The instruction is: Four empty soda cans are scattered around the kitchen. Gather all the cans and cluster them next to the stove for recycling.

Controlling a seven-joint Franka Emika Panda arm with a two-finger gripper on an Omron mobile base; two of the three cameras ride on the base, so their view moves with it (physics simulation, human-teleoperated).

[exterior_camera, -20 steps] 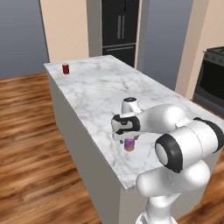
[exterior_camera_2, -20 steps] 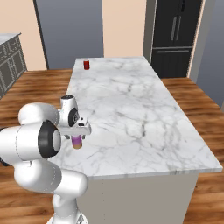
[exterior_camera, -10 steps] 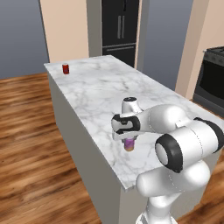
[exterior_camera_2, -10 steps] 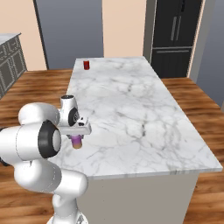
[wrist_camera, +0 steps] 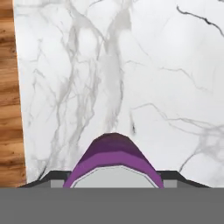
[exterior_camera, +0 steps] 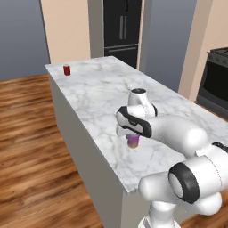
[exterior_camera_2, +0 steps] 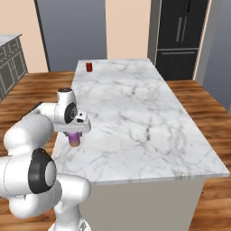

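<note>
The fingers (exterior_camera: 132,139) pinch the small purple cylindrical soda can (exterior_camera: 132,141) near the white marble worktop's (exterior_camera: 102,89) left edge, while a small red cylindrical can (exterior_camera: 67,70) waits at the far corner, none beside the dark grey-black gas stove (exterior_camera: 214,79).

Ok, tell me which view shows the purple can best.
The hand view: the purple can sits large and close, its silver top and purple wall visible between the pincer fingers. In the left base view only its lower part peeks out beneath the hand, small. The right base view gives the same partial glimpse near the island's edge.
</note>
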